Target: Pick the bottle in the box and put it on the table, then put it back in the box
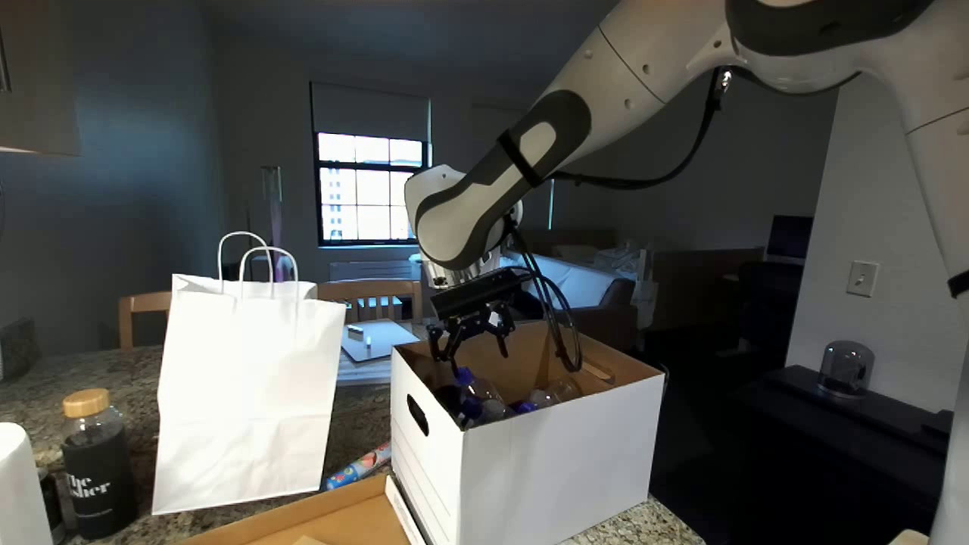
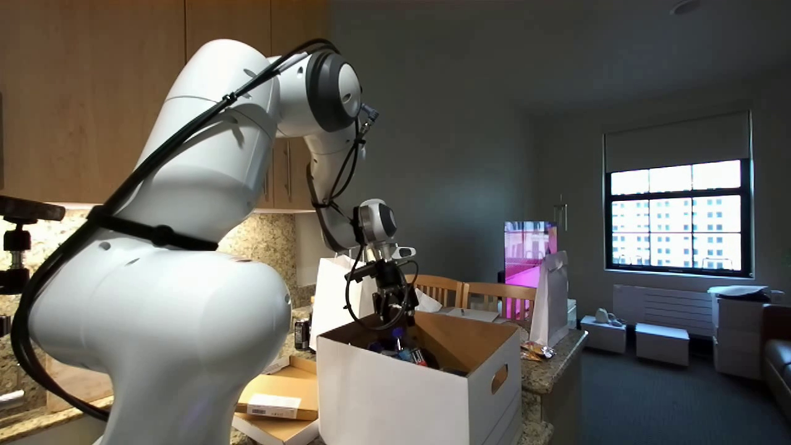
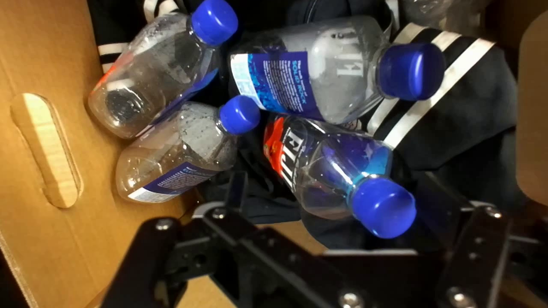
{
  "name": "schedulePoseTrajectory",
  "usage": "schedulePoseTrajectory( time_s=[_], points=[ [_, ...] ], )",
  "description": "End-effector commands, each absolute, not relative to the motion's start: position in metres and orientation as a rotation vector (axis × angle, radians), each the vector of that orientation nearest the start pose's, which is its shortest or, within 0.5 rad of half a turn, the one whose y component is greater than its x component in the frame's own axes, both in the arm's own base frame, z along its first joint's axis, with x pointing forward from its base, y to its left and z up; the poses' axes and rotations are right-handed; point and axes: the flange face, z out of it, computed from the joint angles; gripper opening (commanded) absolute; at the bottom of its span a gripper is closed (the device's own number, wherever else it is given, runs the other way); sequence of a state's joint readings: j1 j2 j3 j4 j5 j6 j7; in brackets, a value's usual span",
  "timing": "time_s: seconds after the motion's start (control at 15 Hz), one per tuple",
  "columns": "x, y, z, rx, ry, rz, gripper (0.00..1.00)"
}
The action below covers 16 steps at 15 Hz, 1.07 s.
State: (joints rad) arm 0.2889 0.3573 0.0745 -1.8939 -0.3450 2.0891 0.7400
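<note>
Your arm point(image 2: 191, 315) is white and rounded with dark grey bands point(image 2: 318, 96), tied black cables point(image 2: 151, 164), and a black gripper point(image 3: 335, 190) having silvery screws point(image 3: 164, 224).

This is someone's home by the look of it, the kitchen running into a living area. In an exterior view, light wood cabinets point(image 2: 93, 105) with metal handles point(image 2: 288, 167) hang at the left above a speckled stone backsplash point(image 2: 275, 247), and a counter point(image 2: 559, 364) of similar stone reaches out to the right. Beyond it are wooden chairs point(image 2: 500, 288) and a tall screen point(image 2: 528, 253) glowing pink. A far window point(image 2: 678, 196) with a shade point(image 2: 676, 142) looks onto a building point(image 2: 717, 219); right of that window sits a sofa point(image 2: 778, 355).
</note>
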Motion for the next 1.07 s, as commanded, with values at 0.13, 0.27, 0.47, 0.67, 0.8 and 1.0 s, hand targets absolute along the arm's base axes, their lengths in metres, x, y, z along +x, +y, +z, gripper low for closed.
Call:
schedulePoseTrajectory(
  time_s=[0.13,0.27,0.47,0.67,0.8,1.0],
  points=[
    [0.582,0.201,0.287,-3.381,0.346,0.08,1.0],
    [0.584,0.203,0.283,-3.376,0.354,0.085,1.0],
    [0.59,0.202,0.279,-3.374,0.367,0.058,0.94],
    [0.595,0.206,0.28,-3.367,0.356,-0.013,0.75],
    [0.597,0.208,0.279,-3.357,0.354,-0.042,0.54],
    [0.598,0.209,0.279,-3.35,0.347,-0.051,0.36]
  ],
)
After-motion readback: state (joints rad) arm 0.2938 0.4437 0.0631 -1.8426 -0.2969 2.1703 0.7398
